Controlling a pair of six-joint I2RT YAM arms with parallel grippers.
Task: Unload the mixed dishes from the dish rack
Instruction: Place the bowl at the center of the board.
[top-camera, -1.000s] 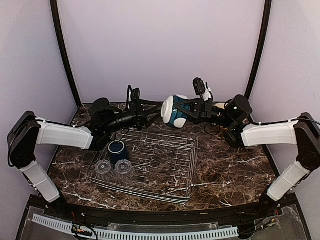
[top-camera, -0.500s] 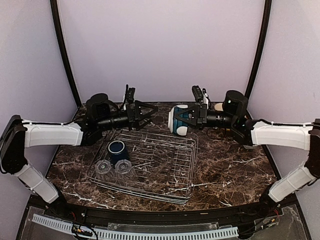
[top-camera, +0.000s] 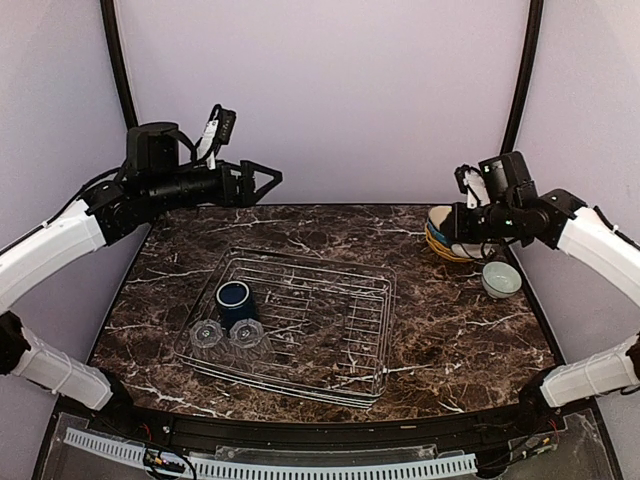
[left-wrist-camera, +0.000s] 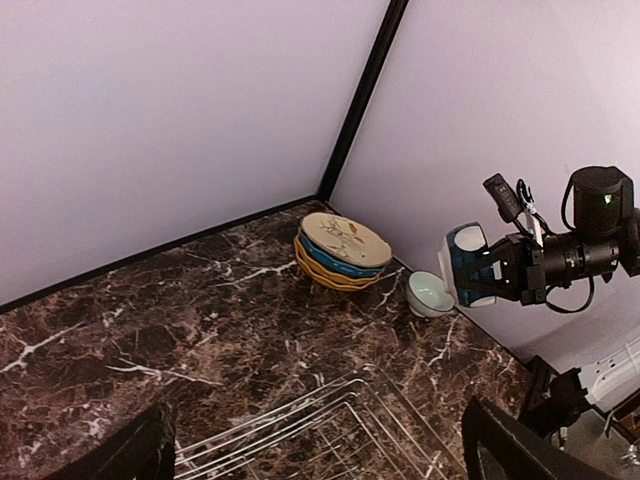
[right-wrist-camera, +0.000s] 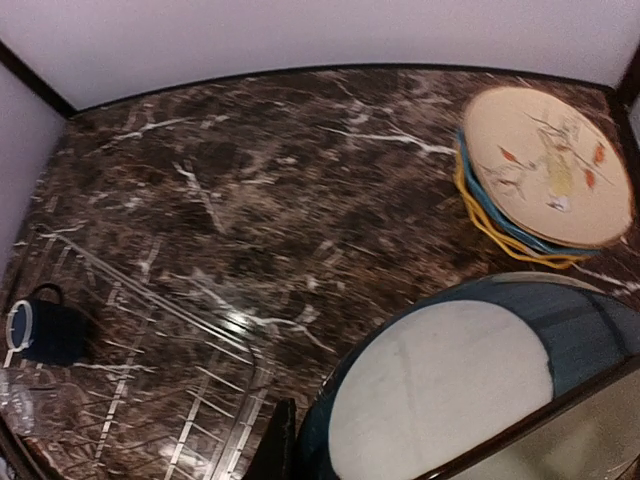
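Bowl (right-wrist-camera: 440, 395) sits gripped in the right claw (left-wrist-camera: 470, 268) near the stacked plates (left-wrist-camera: 345, 250), likely for setting down, while the left claw (top-camera: 268, 182) hangs open, free for the mug (top-camera: 233, 297) in the rack (top-camera: 385, 300).

The table (top-camera: 450, 330) has a dark brown marble pattern with white veining. The dish rack (top-camera: 330, 320) is a silver wire grid. The mug (top-camera: 234, 298) is dark blue with a lighter rim. Both glasses (top-camera: 207, 333) (top-camera: 246, 333) are clear. The top plate (left-wrist-camera: 346, 238) is cream with a red, orange and yellow sprig motif. The plates beneath (right-wrist-camera: 480, 225) are blue and yellow. The small bowl (top-camera: 500, 279) is pale. The other bowl (left-wrist-camera: 468, 265) is teal with a white base.
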